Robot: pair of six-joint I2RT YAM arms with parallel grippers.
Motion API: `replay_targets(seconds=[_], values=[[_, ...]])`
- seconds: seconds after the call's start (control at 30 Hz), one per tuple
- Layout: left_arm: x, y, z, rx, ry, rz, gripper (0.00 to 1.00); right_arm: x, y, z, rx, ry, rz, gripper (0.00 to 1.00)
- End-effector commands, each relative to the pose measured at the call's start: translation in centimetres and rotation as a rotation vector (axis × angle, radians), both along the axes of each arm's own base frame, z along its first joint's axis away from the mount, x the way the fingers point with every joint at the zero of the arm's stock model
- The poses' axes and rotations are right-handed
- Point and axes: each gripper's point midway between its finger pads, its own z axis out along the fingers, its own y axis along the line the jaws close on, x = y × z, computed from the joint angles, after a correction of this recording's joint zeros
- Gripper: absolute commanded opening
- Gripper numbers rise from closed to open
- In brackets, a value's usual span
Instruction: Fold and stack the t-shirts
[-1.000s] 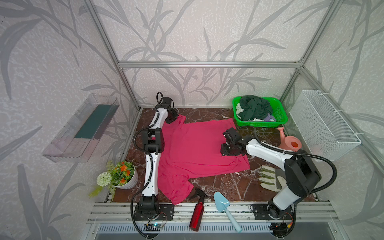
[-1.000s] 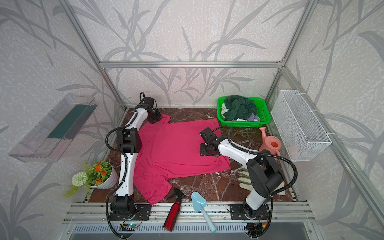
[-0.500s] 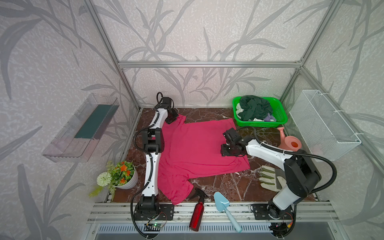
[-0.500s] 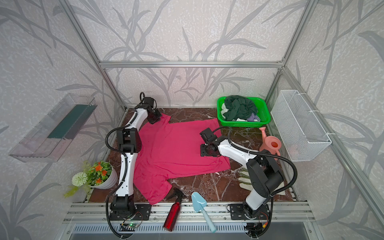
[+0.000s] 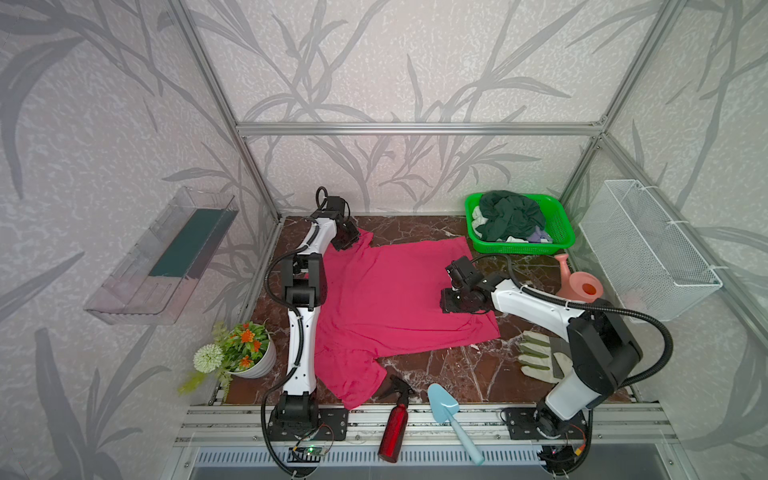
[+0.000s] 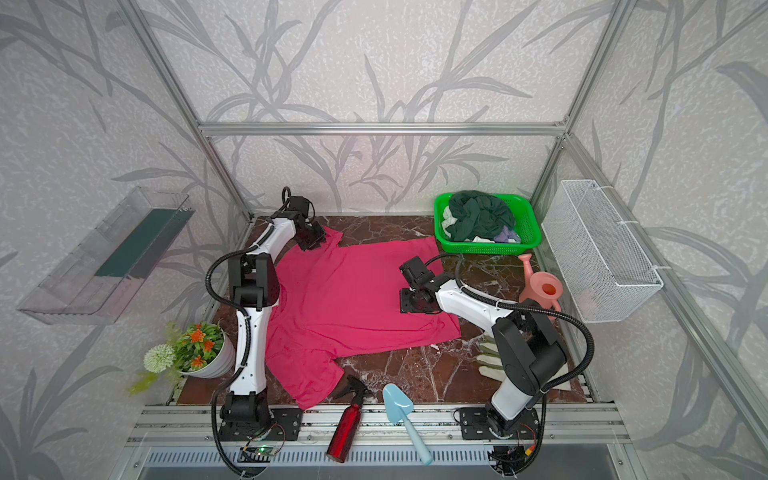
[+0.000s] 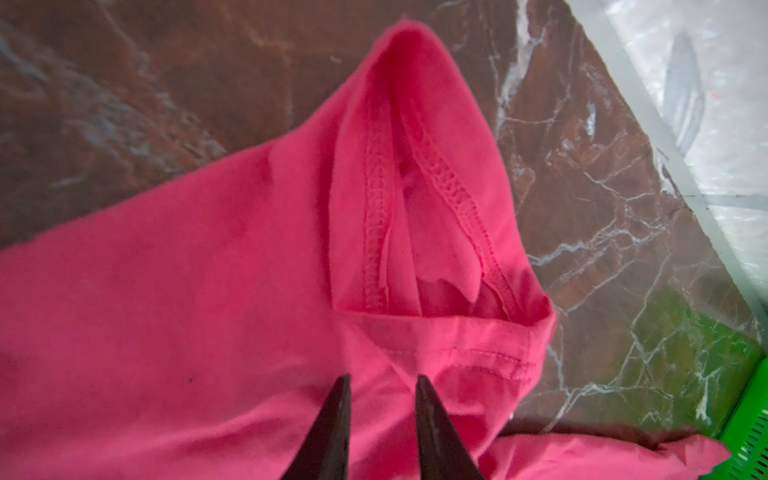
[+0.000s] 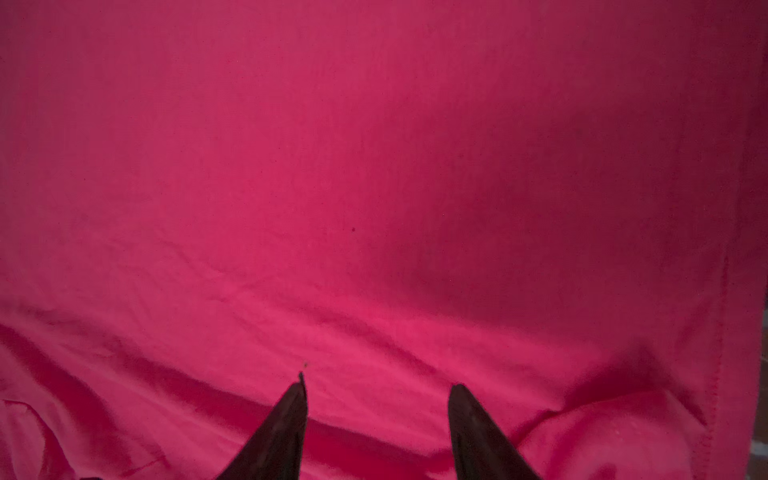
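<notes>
In the left wrist view, the jaws of the left gripper (image 7: 382,380) stand slightly apart over a sleeve hem of the pink shirt (image 7: 187,291), with nothing pinched between them. The sleeve is doubled back, so its stitched seam shows.

In the right wrist view, the jaws of the right gripper (image 8: 376,386) stand wider apart, low over the shirt's wrinkled body, and grip nothing. A stitched hem runs along 1 edge.

In both top views the pink shirt lies spread on the table (image 5: 457,370). 1 sleeve is at the back by the left gripper, and the other reaches toward the front rail. 1 dark green shirt (image 5: 511,214) and paler shirts (image 5: 538,237) sit crumpled in the basket (image 5: 519,249) at the back right.

We judge the cloth light, thin and limp. It will likely drape, wrinkle and slide on the smooth table. We would pinch it at hems or seams, where the layers are thicker, and take 2 corners at once.
</notes>
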Motion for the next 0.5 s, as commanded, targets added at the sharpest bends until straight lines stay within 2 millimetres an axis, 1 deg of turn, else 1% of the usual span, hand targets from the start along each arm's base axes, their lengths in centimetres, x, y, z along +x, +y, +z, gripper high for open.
replay_targets(seconds=[0.0,0.23,0.47], values=[[0.2,-0.7,2.6,0.001,-0.050,0.010,0.29,-0.2,0.2,-0.2,0.006,0.006,0.002,0.56],[1.1,-0.9,1.3,0.002,-0.033,0.026,0.29,-0.5,0.0,-0.4,0.001,0.012,-0.003,0.56],[1.4,-0.8,0.6,0.008,-0.016,0.032,0.29,-0.4,0.0,-0.4,-0.002,0.011,-0.005,0.56]])
